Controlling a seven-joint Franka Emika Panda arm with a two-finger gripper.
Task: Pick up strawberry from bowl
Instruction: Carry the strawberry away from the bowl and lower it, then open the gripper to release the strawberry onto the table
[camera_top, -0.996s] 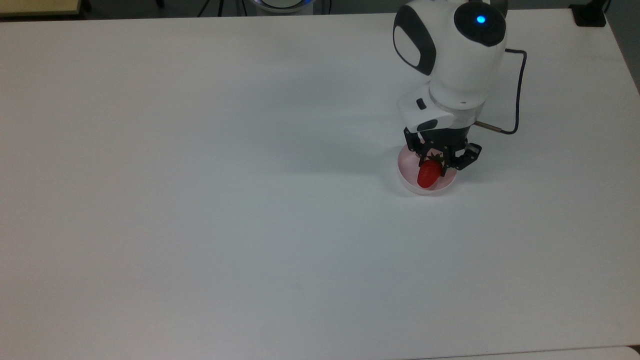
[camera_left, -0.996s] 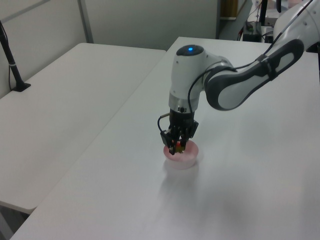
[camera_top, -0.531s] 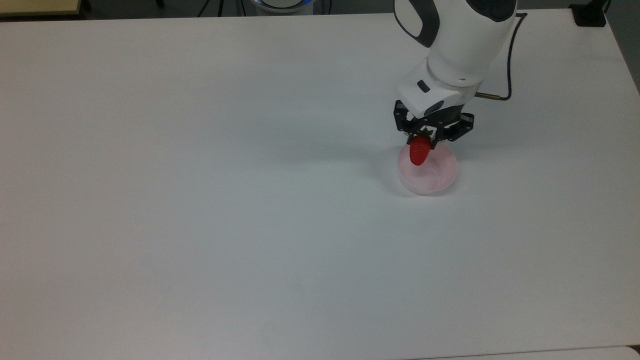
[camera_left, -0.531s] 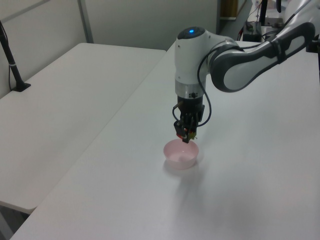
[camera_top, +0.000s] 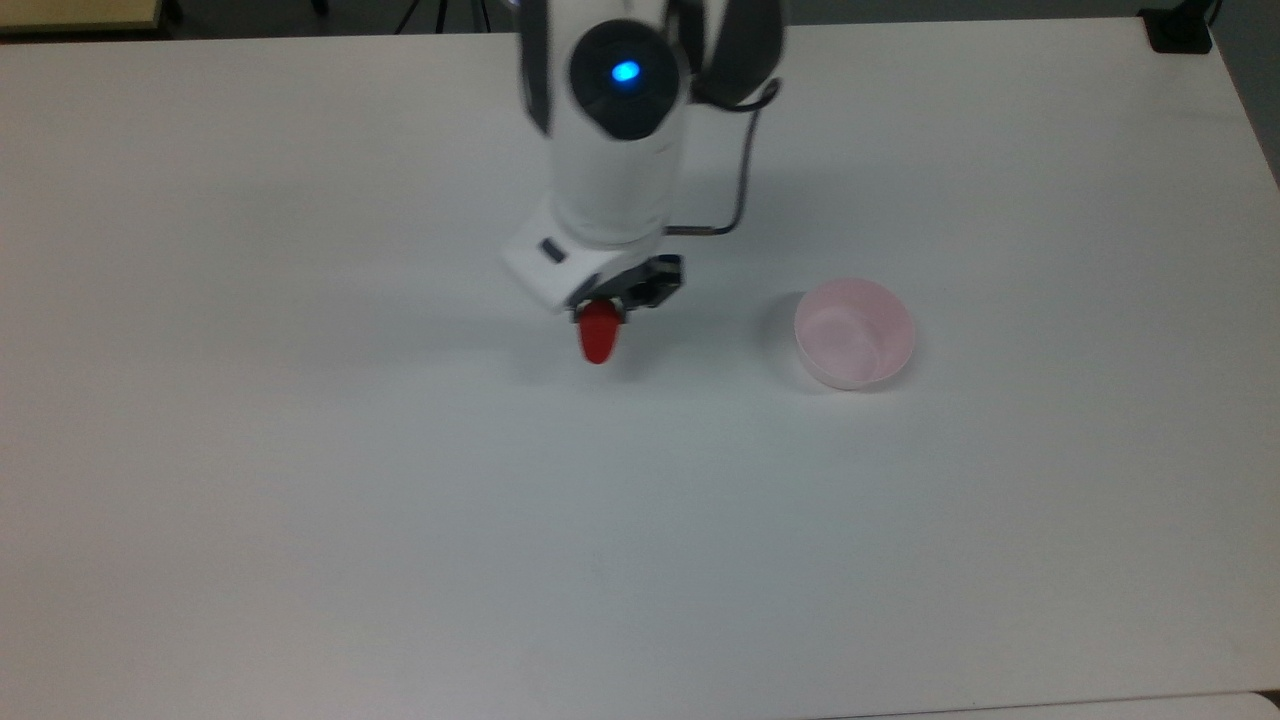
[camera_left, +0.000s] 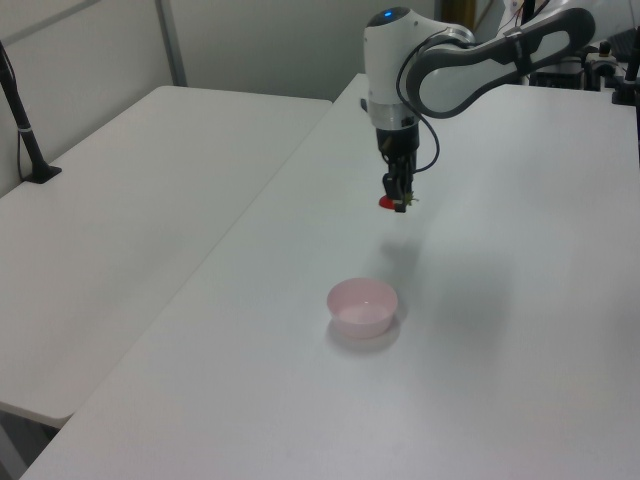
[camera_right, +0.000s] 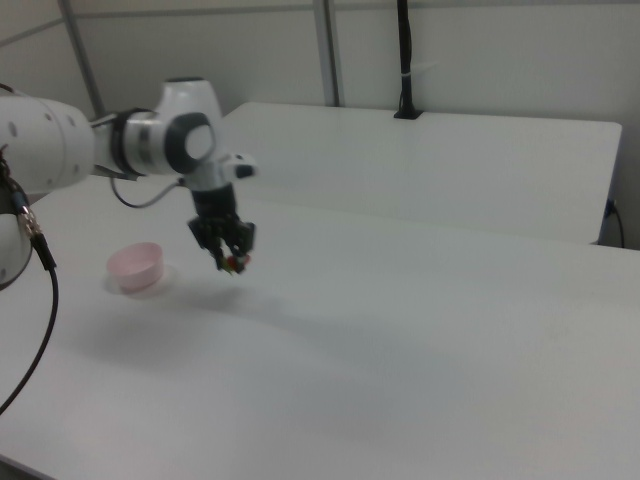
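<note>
Strawberry (camera_top: 599, 343): red, clamped between the closed fingers of the gripper (camera_top: 606, 312), held sideways above the white desk (camera_top: 300, 500), clear of the surface. Bowl (camera_top: 854, 333): pale pink, standing upright well toward the top view's right of the gripper, nearer the desk's right edge.

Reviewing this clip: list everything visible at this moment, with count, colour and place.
strawberry: one, bright red, held in the gripper above the table, off to the top view's left of the bowl.
bowl: one, pale pink, empty, standing on the table.
table: one under the arm, white; a second white table stands beside it in the left view.
black post: one, on the far table in the right view.
arm: one, white and dark grey.
gripper: one, black, shut on the strawberry.
</note>
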